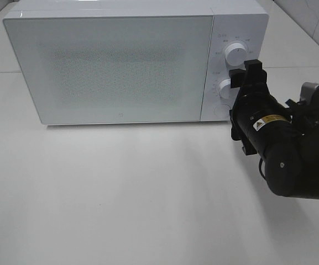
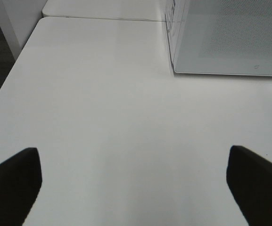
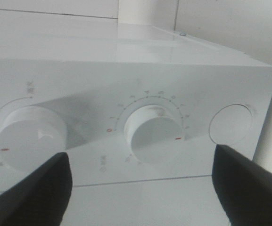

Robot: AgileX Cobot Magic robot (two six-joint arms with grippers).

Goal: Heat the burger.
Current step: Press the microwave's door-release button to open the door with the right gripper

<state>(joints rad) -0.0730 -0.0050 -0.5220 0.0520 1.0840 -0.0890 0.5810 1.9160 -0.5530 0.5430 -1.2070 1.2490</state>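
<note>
The right pincer point(image 3: 140, 155) stands apart, one black finger on each side of the lower dial point(image 3: 153, 134) and neither one touching it. The dial's red mark point(image 3: 178, 139) sits well round from the red zero point(image 3: 108, 129) on the scale, so the time looks set and the step in hand is probably letting go. To do that well, draw straight back along the dial's axis with the fingers wide, so nothing brushes the rim and drags the setting. If more time is wanted, close evenly on both flanks and turn about the dial's centre without pushing in.

Beside this dial are the upper dial point(image 3: 29, 136) and the round button point(image 3: 231, 123), all on the panel of the white microwave point(image 1: 115, 16), whose door point(image 1: 115, 69) is shut.

The left pincer point(image 2: 133, 151) hangs wide apart over the bare table point(image 2: 103, 94), holding nothing.

The burger shows in no view. It is most likely behind the frosted door, which hides it, so its heading and long axis cannot be told
</note>
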